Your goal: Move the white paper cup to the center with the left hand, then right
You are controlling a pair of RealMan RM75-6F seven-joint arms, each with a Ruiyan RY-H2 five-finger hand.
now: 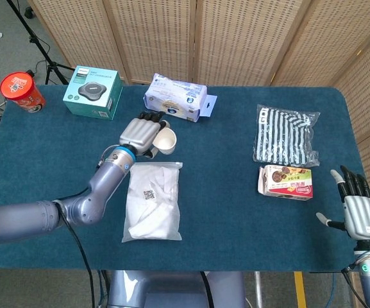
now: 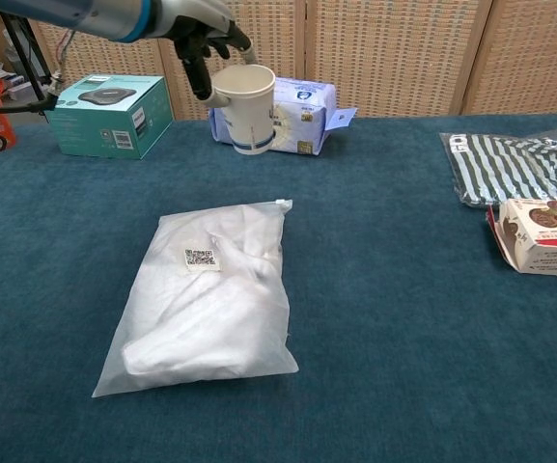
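My left hand [image 1: 141, 133] [image 2: 201, 34] holds the white paper cup [image 1: 165, 141] [image 2: 245, 108] in the air, above the table just beyond the top edge of the clear plastic bag [image 1: 152, 200] [image 2: 208, 295]. The cup is tilted with its mouth facing up in the head view. In the chest view it hangs in front of the blue tissue pack [image 2: 280, 114]. My right hand [image 1: 359, 213] hovers off the table's near right corner with its fingers spread and nothing in it.
A teal box [image 1: 93, 92] and a red noodle cup [image 1: 22, 92] stand at the back left. A striped pouch [image 1: 286, 133] and a snack box [image 1: 286, 181] lie on the right. The tissue pack [image 1: 177, 104] sits at the back centre.
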